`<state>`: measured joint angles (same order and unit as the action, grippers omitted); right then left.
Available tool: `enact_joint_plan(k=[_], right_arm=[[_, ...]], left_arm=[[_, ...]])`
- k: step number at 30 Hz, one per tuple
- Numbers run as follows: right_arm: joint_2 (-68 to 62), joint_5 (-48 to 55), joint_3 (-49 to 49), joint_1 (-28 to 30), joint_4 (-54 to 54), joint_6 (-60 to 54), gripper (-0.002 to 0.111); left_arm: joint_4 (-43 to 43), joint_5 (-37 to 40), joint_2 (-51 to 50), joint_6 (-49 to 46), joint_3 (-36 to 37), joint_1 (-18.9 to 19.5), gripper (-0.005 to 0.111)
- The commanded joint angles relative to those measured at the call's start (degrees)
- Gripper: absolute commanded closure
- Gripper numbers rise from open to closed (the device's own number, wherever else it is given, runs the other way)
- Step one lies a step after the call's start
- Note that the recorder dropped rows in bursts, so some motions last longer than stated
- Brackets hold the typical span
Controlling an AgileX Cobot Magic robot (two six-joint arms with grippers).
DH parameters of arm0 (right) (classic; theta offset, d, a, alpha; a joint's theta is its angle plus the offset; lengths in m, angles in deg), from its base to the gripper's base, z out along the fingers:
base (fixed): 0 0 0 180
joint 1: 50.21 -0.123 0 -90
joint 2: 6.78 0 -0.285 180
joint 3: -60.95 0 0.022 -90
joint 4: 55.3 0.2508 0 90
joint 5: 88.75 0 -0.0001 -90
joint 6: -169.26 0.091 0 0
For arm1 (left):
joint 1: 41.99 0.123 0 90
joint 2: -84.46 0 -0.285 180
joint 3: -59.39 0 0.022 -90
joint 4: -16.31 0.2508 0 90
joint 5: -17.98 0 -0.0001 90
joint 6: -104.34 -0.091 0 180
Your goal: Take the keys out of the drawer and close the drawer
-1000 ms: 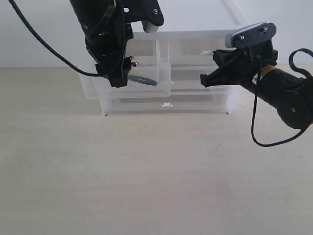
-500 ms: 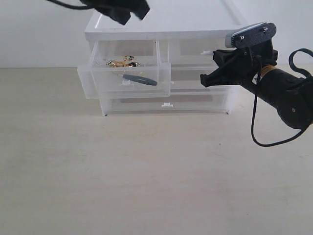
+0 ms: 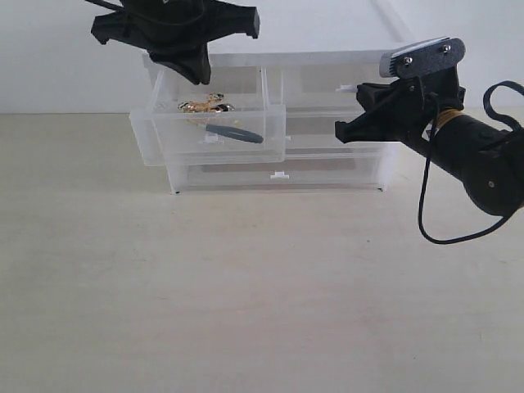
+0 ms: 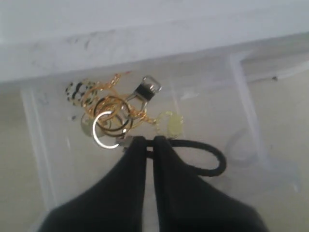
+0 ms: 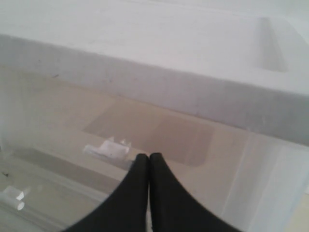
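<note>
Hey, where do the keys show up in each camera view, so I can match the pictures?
Exterior view: keys lie in the open drawer, upper left of the picture.
Left wrist view: keys at centre, just beyond the tips of the left gripper.
Right wrist view: not in it.
Shared landmark: the unit's white top.

Exterior camera: mounted off my arms, facing slightly down across the table (image 3: 246, 311) at the front of the drawer unit (image 3: 327, 41), at middle range, with both arms in frame.

Left wrist camera: looks steeply down past my left pincer (image 4: 149, 141) into the open drawer (image 4: 58, 174), close, with the keys (image 4: 113, 113) mid-frame.

Right wrist camera: looks along my right pincer (image 5: 148, 157) at the unit's upper front, very close.

Exterior and left wrist views share the drawer and keys. All three share the unit's top edge.
</note>
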<state>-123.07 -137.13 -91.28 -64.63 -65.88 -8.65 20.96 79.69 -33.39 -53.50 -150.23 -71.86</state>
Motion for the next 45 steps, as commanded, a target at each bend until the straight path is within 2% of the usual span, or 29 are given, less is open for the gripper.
enact_joint_plan(k=[1,7,10,13,16,35,45], right_arm=[[-0.18,-3.28,-1.51,0.73,4.00,0.62,0.109],[-0.18,-3.28,-1.51,0.73,4.00,0.62,0.109],[-0.18,-3.28,-1.51,0.73,4.00,0.77,0.109],[-0.18,-3.28,-1.51,0.73,4.00,1.00,0.109],[-0.18,-3.28,-1.51,0.73,4.00,1.00,0.109],[-0.18,-3.28,-1.51,0.73,4.00,1.88,0.109],[-0.18,-3.28,-1.51,0.73,4.00,1.88,0.109]], left_arm=[[-0.58,2.98,-2.36,-1.12,-4.88,0.11,0.102],[-0.43,8.26,-6.55,-2.93,-10.40,0.25,0.099],[-0.43,8.26,-8.32,-4.43,-11.91,0.25,0.083],[-0.93,8.26,-9.03,-4.58,-12.19,0.25,0.059],[-1.08,8.26,-9.15,-3.69,-12.19,0.25,0.048],[-0.81,8.26,-12.66,-2.21,-12.19,0.25,0.048],[4.81,8.26,-13.24,0.40,-12.19,0.25,0.048]])
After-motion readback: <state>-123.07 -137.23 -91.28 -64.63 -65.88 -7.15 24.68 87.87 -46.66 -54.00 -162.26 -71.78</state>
